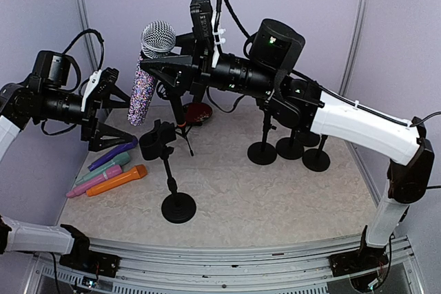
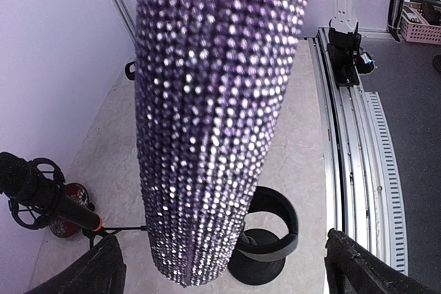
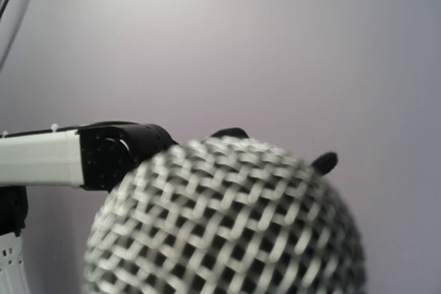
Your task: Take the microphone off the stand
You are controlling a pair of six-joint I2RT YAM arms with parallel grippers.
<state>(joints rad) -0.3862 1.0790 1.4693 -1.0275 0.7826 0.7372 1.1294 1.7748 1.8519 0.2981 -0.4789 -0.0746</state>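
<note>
The microphone (image 1: 142,87) has a silver mesh head and a glittering purple body. It hangs upright in the air, above and to the left of the black stand (image 1: 169,170), whose clip is empty. My right gripper (image 1: 156,65) is shut on the microphone just below its head. The mesh head (image 3: 227,225) fills the lower middle of the right wrist view, with two fingertips (image 3: 325,162) showing past it. My left gripper (image 1: 116,116) stands open beside the microphone's lower end. The purple body (image 2: 213,122) lies between its fingers (image 2: 372,270) without touching them. Below it shows the stand's ring clip (image 2: 279,228).
Several coloured microphones lie at the table's left, among them an orange one (image 1: 117,180) and a purple one (image 1: 110,155). Three more black stands (image 1: 289,146) stand at the back right. A black microphone on a tripod (image 2: 41,194) is behind the stand. A metal rail (image 2: 344,135) runs along the near edge.
</note>
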